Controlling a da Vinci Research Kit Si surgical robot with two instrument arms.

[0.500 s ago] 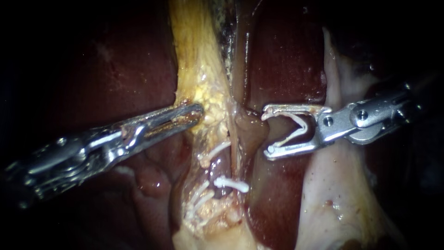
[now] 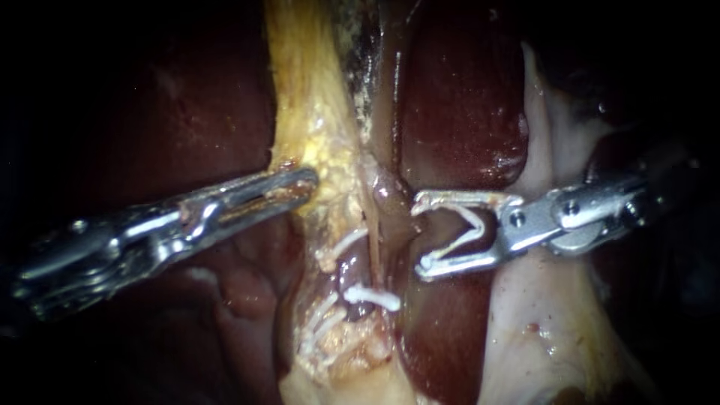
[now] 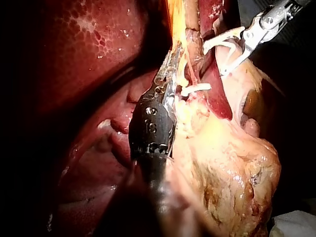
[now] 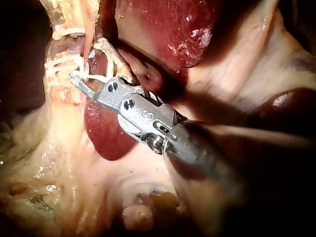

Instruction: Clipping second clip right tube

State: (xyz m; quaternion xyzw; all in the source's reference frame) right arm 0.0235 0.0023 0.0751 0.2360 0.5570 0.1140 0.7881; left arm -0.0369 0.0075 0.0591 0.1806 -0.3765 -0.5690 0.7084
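Note:
My right instrument (image 2: 420, 236) comes in from the right. Its jaws stand wide apart, with an open white V-shaped clip (image 2: 469, 225) seated between them. The jaw tips lie just right of a brownish tube (image 2: 390, 201), close to it; contact is unclear. Lower down, white clips (image 2: 373, 298) sit across the tubes. My left instrument (image 2: 304, 184) is shut on the edge of the yellow fatty tissue (image 2: 315, 112). In the right wrist view my right instrument (image 4: 89, 61) reaches beside the white clips (image 4: 61, 63). The left wrist view shows my left instrument (image 3: 170, 64) on the yellow tissue.
Dark red liver (image 2: 457, 112) lies behind the tubes and right of them. Pale whitish tissue (image 2: 540, 315) spreads under my right instrument's shaft. A bulky yellow lump (image 3: 222, 163) lies beside my left instrument's shaft.
My right instrument has moved left and a little down, bringing the open clip closer to the tube. My left instrument has drawn the yellow tissue slightly left.

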